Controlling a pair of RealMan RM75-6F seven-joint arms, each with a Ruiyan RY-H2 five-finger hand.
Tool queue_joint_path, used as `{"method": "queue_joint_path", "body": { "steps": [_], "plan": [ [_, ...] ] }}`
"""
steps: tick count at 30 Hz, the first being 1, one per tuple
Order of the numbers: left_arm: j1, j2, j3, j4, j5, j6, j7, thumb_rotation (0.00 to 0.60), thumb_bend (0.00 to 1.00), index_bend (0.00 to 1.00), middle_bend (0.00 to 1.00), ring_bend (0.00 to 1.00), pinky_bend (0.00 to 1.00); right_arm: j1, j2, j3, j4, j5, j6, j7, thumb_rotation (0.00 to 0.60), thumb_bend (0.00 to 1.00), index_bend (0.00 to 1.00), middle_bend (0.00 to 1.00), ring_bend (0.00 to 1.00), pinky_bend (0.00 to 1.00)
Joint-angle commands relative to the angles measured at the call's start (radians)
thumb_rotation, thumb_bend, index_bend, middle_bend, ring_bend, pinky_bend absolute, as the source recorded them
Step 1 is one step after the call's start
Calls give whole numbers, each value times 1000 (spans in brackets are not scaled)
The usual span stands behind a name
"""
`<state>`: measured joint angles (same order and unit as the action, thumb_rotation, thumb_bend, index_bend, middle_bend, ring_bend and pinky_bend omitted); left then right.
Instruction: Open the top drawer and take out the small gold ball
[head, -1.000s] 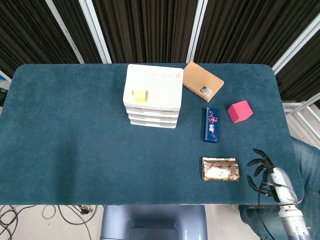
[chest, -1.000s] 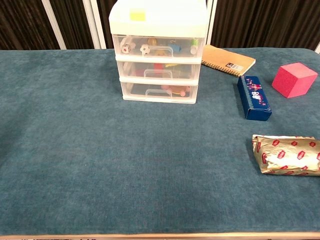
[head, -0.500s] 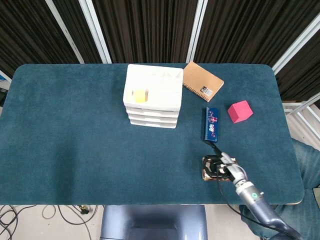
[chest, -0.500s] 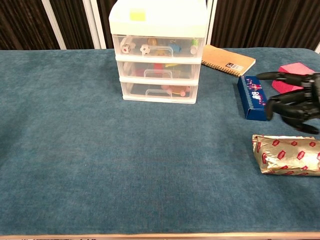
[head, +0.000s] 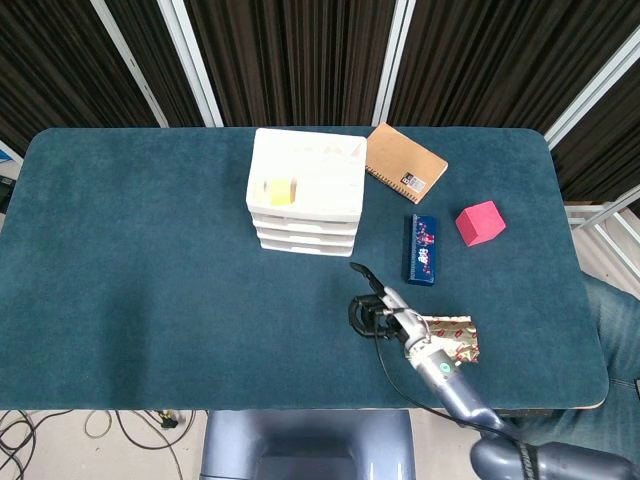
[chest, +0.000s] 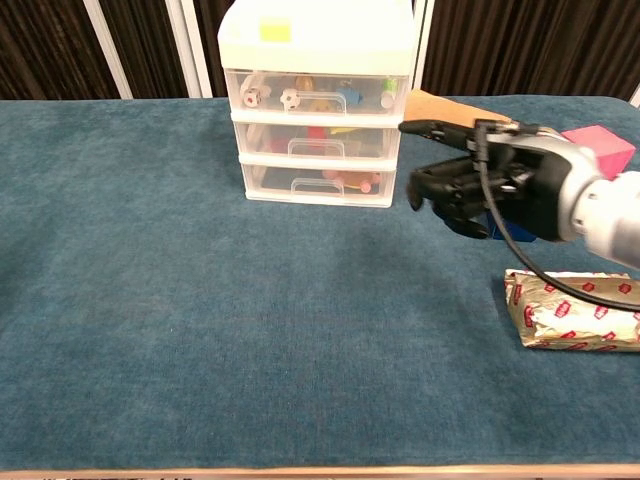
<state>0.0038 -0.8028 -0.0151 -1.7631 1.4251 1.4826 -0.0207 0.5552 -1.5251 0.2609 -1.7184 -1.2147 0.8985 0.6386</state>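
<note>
The right hand (chest: 470, 190) hovers above the table (head: 150, 260), holding nothing, with its dark fingers (chest: 430, 128) loosely spread and partly curled, pointing toward the drawer unit (chest: 315, 110). It is near the unit's right side but clearly apart from it. The left hand is nowhere to be seen. I judge this to be the approach step: the top drawer (chest: 315, 94) sits flush and shut, so nothing of the opening has begun.

The next move, as I read it, calls for bringing the fingertips up to the small handle at the front of that drawer and hooking it, then pulling straight toward the near edge without dragging the light cabinet along.

The unit is white plastic with clear, glossy drawer fronts, boxy and three tiers high. Through the top front I see several small toys, among them little balls, but which is the small gold ball I cannot tell; it must be in there.

The table wears a dark teal, felt-like cloth. To the right lie a crinkled gold foil packet (chest: 570, 310), a spiral notebook (head: 405, 163) with a brown card cover, and a matte pink block (head: 480, 222).
</note>
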Motion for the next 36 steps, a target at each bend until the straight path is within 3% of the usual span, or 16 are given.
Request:
{"method": "queue_joint_path", "body": {
  "steps": [1, 15, 36],
  "plan": [
    [-1, 1, 0, 1, -2, -2, -3, 600, 219, 109, 0, 0, 0, 46, -74, 42, 50, 84, 8, -84, 600, 533, 0, 646, 777, 873],
    [-2, 5, -3, -1, -11, -6, -15, 600, 220, 109, 0, 0, 0, 152, -208, 117, 156, 224, -20, -227, 600, 533, 0, 646, 777, 873],
    [-2, 10, -2, -7, -9, -10, -28, 600, 230, 109, 0, 0, 0, 249, -254, 195, 256, 332, -123, -258, 600, 646, 0, 646, 777, 873]
  ]
}}
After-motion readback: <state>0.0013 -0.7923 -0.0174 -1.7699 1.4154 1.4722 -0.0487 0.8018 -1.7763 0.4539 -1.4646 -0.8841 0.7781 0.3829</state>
